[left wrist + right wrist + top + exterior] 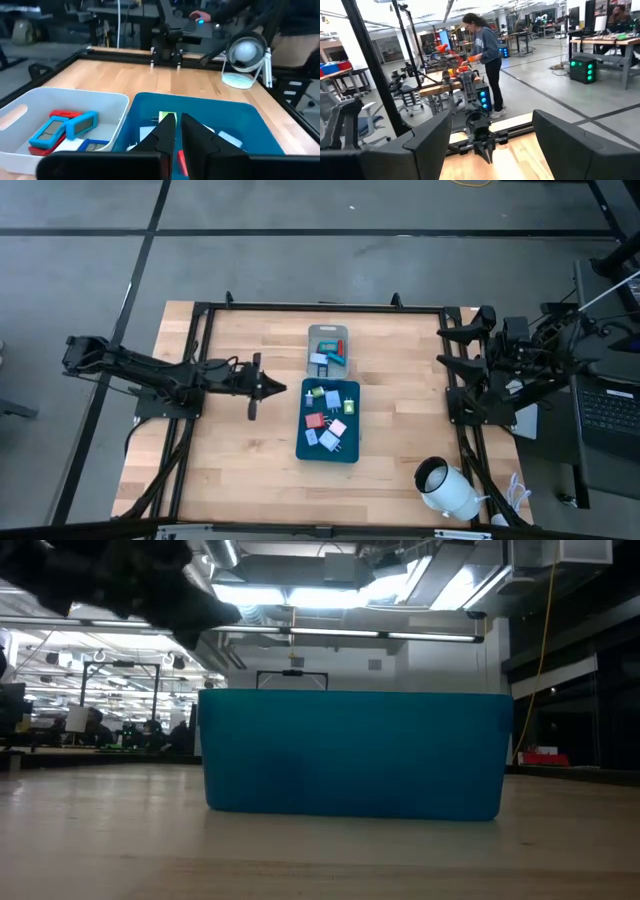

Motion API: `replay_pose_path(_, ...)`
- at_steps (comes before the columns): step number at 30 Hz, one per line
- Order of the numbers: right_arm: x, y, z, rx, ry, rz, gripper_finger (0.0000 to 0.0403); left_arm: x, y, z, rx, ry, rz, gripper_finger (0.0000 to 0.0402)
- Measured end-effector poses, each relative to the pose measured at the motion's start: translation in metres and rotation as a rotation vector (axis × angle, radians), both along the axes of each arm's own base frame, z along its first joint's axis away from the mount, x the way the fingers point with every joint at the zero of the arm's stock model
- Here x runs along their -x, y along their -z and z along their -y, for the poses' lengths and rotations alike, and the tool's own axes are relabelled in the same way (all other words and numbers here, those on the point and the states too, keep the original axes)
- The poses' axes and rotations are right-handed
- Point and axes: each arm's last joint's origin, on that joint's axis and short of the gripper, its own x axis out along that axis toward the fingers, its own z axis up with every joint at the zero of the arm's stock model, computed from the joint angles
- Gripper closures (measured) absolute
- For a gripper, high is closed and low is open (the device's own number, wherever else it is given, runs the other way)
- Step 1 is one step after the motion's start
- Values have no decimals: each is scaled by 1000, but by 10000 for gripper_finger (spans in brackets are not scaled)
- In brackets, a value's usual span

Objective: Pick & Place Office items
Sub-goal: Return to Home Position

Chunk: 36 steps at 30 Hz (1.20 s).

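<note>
high view: the left gripper point(262, 387) hangs over bare wood just beside one long side of the teal tray point(303, 452), aimed at it. the small plug adapters point(328, 420) in that tray lie straight ahead of the jaws. they are strewn along the tray's long axis, which runs crosswise to the left arm point(150, 372). the grey bin point(313, 340) sits at the tray's far end with a few digital clocks inside. the right arm point(495, 370) is folded at the table's right edge, well apart from both, so the left is plainly nearer.

low view: the tray's wall fills the middle and hides its contents.

left wrist view: the fingers point(167, 136) are pinched nearly together with nothing between them. the tray is just beyond, the bin beside it.

right wrist view: the right gripper point(492, 132) is spread wide and empty, facing a person point(482, 50) in the room.

with nothing gripped, the coming move is likely a retreat straight back, away from the tray.
</note>
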Motion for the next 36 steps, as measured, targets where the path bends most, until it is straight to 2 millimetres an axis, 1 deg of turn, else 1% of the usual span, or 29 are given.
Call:
replay_pose_path(3,1,-1,1,9,22,4,119,14,12,-2,-14,27,59,385)
replay_pose_path(7,1,-1,1,22,33,5,119,40,38,-7,20,-5,84,390)
replay_pose_path(9,1,-2,1,14,33,14,119,49,43,-8,52,-11,114,392)
replay_pose_path(11,1,-4,1,12,33,22,119,54,44,-8,64,0,107,395)
replay_pose_path(15,1,-6,2,18,50,36,119,61,46,-7,31,46,67,398)
replay_pose_path(20,1,-6,2,29,61,33,119,73,50,-7,18,43,6,397)
replay_pose_path(26,0,-5,1,39,59,29,119,88,48,-9,-15,-3,31,398)
replay_pose_path(31,0,-5,1,40,17,28,119,92,42,-9,-81,-1,99,399)
replay_pose_path(36,4,-2,3,26,-41,10,119,91,44,-12,-89,-8,71,393)
